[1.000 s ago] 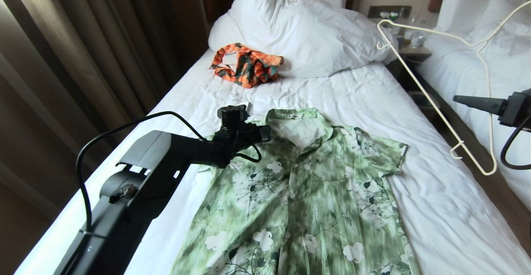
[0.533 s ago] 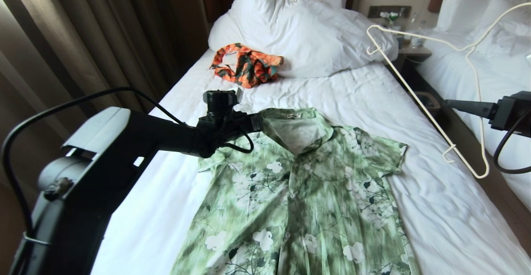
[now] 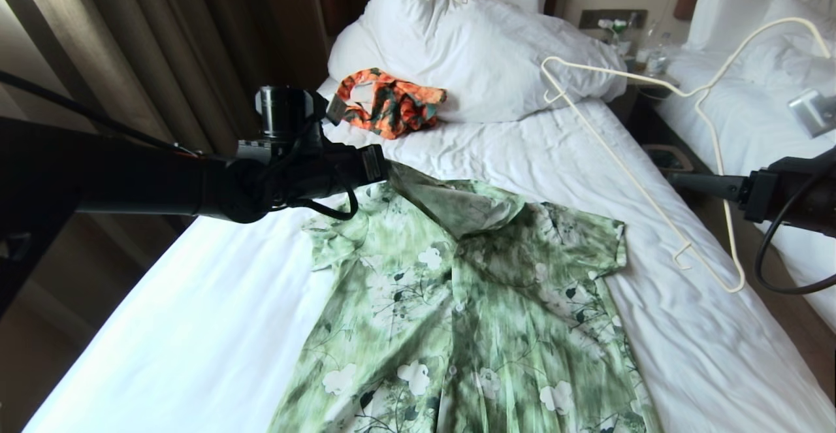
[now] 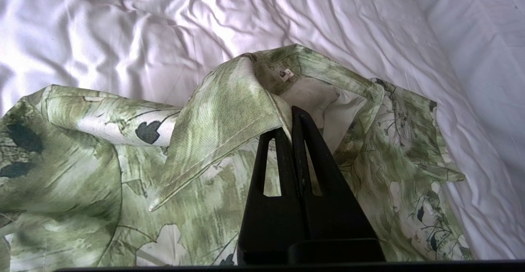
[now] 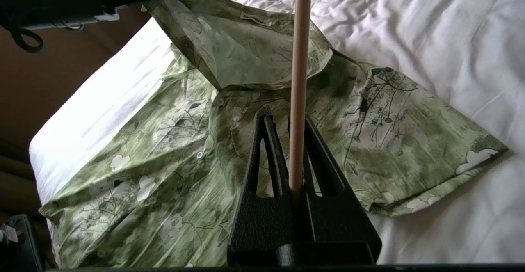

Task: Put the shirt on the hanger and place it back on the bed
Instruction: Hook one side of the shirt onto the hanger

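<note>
A: How do the arms stand?
B: The left gripper [image 4: 292, 118] reaches level across the bed's [image 3: 196, 328] left edge, jaws pinched on the collar of the shirt [image 3: 483, 315], lifting that corner off the sheet. The right gripper [image 5: 287, 120] hangs beyond the bed's right edge, clamped on the hanger's [image 3: 627, 159] wire.
A: What has changed?
B: The left arm has risen and drawn back toward the left edge, pulling the collar up into a peak. The hanger has swung in over the bed's right side, nearer the shirt.
A: Anything hard to see?
B: The shirt's hem is cut off at the picture's lower border. The right gripper's fingertips are dark against the dark floor in the head view.
</note>
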`<state>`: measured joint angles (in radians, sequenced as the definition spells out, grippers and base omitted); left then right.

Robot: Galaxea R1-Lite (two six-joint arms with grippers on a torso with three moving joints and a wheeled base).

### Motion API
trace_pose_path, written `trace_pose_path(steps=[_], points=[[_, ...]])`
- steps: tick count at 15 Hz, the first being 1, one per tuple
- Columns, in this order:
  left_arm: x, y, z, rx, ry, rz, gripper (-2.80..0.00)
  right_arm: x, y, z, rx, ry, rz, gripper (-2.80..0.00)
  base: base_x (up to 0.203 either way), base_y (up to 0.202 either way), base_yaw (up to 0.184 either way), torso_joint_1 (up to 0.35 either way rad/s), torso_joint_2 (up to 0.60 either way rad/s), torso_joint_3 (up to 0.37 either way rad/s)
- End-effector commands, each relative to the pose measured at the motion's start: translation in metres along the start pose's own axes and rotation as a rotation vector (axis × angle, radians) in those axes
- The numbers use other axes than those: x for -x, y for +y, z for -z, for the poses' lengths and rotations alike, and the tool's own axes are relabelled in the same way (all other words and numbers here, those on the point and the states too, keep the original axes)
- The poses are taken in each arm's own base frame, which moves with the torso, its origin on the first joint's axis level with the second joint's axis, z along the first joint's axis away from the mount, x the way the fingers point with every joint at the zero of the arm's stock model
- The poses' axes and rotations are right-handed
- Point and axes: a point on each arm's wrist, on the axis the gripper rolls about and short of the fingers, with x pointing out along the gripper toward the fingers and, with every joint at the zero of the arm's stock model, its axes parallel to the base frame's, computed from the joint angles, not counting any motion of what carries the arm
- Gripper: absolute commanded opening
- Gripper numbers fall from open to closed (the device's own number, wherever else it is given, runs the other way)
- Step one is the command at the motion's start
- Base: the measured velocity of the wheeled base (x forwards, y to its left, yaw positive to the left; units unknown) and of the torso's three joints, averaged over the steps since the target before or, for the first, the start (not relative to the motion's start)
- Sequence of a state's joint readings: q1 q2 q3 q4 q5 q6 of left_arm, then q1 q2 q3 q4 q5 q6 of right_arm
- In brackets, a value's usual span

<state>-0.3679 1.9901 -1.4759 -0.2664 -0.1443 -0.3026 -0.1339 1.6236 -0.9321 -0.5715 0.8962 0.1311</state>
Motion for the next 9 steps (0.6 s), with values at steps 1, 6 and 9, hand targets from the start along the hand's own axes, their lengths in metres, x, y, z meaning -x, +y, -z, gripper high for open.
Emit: trace_pose_path(steps=[1, 6, 9], points=[[0.023, -0.008, -0.014, -0.007, -0.043, 0.014, -2.80, -0.010, 0.007, 0.007, 0.014, 0.022, -0.046, -2.80, 0.000, 0.000, 0.000, 0.000, 0.00, 0.000], [0.026, -0.008, -0.006, -0.007, -0.017, 0.004, -2.80, -0.024, 0.013, 0.006, 0.041, 0.036, -0.112, -2.80, 0.000, 0.000, 0.000, 0.000, 0.00, 0.000], [0.022, -0.005, -0.002, -0.011, -0.007, -0.004, -2.80, -0.030, 0.019, 0.003, 0.012, 0.077, -0.169, -2.80, 0.000, 0.000, 0.000, 0.000, 0.00, 0.000]])
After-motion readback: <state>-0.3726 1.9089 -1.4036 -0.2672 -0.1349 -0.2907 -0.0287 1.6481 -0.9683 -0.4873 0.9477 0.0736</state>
